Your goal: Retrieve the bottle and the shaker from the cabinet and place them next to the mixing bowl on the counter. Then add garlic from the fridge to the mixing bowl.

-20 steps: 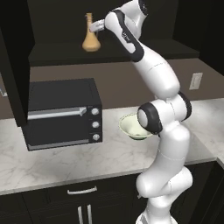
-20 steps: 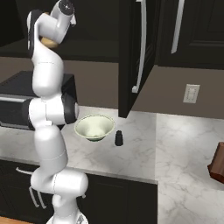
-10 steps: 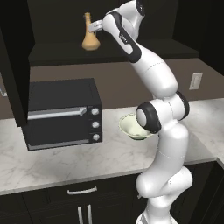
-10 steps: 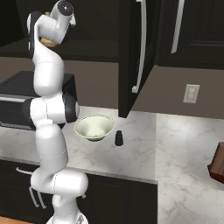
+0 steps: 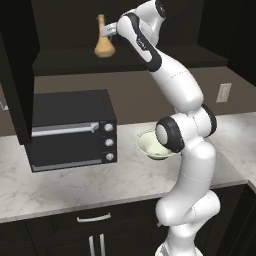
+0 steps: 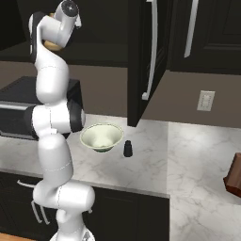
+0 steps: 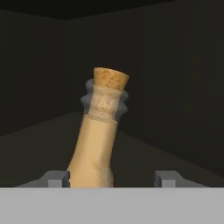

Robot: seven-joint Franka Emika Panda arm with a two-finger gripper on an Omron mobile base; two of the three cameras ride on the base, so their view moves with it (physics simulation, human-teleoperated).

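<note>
Left base view, read left to right: the cabinet (image 5: pixel 20 75) with its tall black door swung open at the left edge; below it a black oven box (image 5: pixel 70 127) on the counter (image 5: pixel 75 185); on the cabinet shelf above, the bottle (image 5: pixel 104 39), standing with its bulbous base on the shelf and its narrow neck up; just to its right my gripper (image 5: pixel 111 33), reaching in from the right at neck height; lower right, the mixing bowl (image 5: pixel 152 145) partly behind my own arm. Right base view, same order: a sliver of the bottle behind my upper arm, the mixing bowl, then the shaker (image 6: pixel 127 148) already standing on the counter just beside the bowl's right side. Hand view: the bottle's corked neck rises between my two fingertips (image 7: pixel 56 178), its long axis leaning toward the top right of that picture, its body close against the left tip and clear of the right one. My jaws stand apart with the bottle between them, not yet clamped, as far as I can judge. The bottle lies straight ahead of my hand, off-centre toward the left finger; I judge closing on the neck to be the step in hand.
</note>
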